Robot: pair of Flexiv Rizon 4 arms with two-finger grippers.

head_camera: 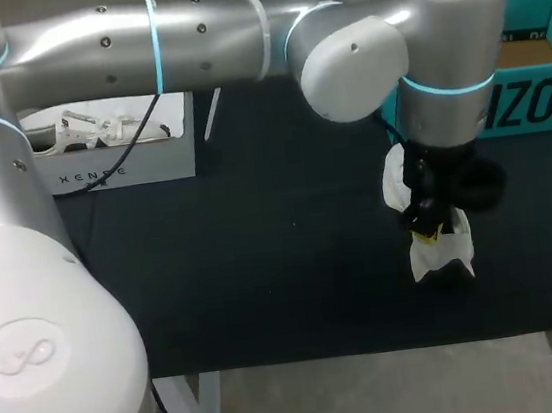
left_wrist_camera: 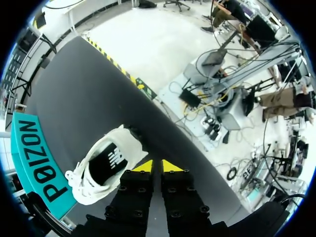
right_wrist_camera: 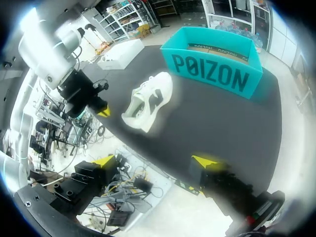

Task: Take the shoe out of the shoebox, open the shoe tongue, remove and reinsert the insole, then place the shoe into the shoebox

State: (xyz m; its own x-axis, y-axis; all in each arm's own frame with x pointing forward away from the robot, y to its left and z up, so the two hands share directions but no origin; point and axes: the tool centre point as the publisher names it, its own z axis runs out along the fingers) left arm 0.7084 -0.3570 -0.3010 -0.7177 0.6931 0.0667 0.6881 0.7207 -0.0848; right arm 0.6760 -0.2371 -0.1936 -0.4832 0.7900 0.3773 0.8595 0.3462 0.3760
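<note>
A white shoe (head_camera: 441,253) with a dark insole stands on its sole on the black table (head_camera: 264,268), in front of the teal shoebox (head_camera: 543,83). My left arm reaches across from the left, and its gripper (head_camera: 428,235) hangs just above the shoe. In the left wrist view the shoe (left_wrist_camera: 106,165) stands beside the left gripper (left_wrist_camera: 157,166), whose yellow tips stand a narrow gap apart with nothing between them. The shoebox (left_wrist_camera: 34,158) is behind the shoe. My right gripper (right_wrist_camera: 154,161) is wide open and empty, out past the table's front edge, looking at the shoe (right_wrist_camera: 148,101) and the shoebox (right_wrist_camera: 217,69).
A white open box (head_camera: 117,145) holding small white parts stands at the table's back left, with a black cable running over its front. A wide stretch of black tabletop lies between it and the shoe.
</note>
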